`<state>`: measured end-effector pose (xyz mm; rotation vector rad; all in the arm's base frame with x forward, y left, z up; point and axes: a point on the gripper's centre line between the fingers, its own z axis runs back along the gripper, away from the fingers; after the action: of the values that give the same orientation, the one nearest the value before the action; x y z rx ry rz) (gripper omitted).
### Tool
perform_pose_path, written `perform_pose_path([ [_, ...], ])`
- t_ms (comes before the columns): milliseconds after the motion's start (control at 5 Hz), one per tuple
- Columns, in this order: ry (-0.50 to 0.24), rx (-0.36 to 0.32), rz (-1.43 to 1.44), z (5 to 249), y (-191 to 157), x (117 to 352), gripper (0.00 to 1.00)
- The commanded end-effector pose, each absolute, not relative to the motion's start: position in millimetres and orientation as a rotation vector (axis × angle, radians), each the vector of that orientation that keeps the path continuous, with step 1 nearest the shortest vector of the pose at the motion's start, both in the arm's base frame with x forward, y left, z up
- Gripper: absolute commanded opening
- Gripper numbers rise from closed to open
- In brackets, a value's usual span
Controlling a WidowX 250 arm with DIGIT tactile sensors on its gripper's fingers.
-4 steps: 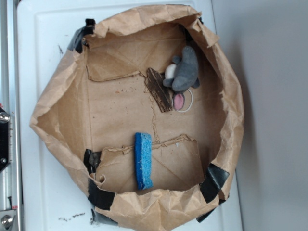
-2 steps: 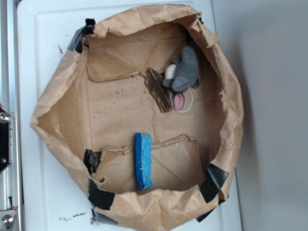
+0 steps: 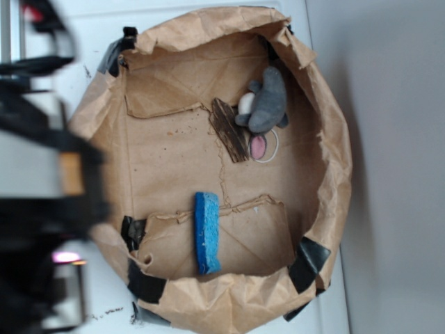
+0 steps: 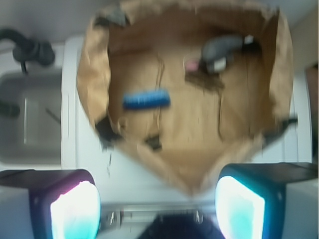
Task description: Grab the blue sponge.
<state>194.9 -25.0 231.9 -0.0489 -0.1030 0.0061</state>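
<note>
Gripper [image 4: 157, 199] spread wide and empty, poised outside paper bag [image 3: 334, 167] rim, likely for approach; blue sponge [image 4: 146, 99] at 11 o'clock, well apart.

You are not getting any readable text, label, brand, number or sign in either view right now. The brown paper bag [image 3: 208, 292] is showing only plain creased paper and black tape patches, with no print on them. The blue sponge [image 4: 146, 99], lying ahead of the gripper [image 4: 158, 211], is bearing no marking. The wrist view is coming through too blurred for small lettering to be made out, and the arm in the exterior view is smearing into a dark blur.
</note>
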Motion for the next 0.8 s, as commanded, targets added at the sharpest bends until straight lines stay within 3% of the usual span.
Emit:
perform_pose_path([
  [0, -0.182, 0.047, -0.352, 212, -11, 240, 1.0],
  [200, -0.112, 0.099, -0.555, 176, 5, 253, 1.0],
  [600, -0.112, 0.099, -0.555, 176, 5, 253, 1.0],
])
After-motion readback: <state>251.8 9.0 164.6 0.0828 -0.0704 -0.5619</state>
